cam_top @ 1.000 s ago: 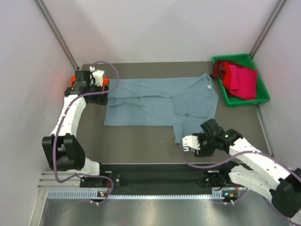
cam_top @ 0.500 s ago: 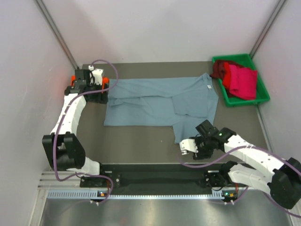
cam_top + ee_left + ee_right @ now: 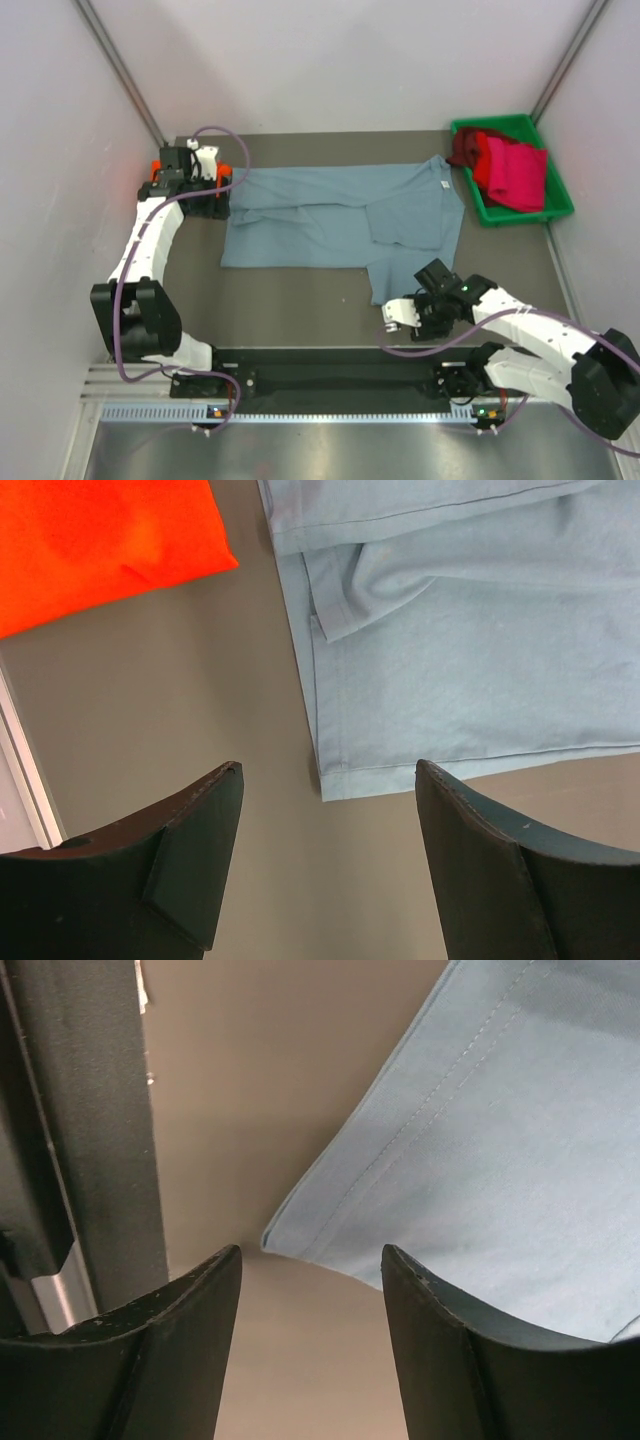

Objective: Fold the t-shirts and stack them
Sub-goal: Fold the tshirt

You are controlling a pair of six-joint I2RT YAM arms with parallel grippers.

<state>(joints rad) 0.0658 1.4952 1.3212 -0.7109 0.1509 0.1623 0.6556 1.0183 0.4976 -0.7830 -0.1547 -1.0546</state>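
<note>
2 units: left gripper [image 3: 328,775] and right gripper [image 3: 310,1252], both spread and empty; blue-grey shirt [image 3: 330,215] corner lies between each one's fingers [image 3: 190,850].

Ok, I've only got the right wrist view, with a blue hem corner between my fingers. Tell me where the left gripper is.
Observer: The left gripper hangs open over a corner at the left end of the blue t-shirt, holding nothing.
Operator: Give me what's next to it.
Observer: An orange-red t-shirt lies beside that corner, apart from the blue cloth.
Operator: Now the rest of the table.
Observer: A green bin at the far right holds crimson t-shirts.
</note>
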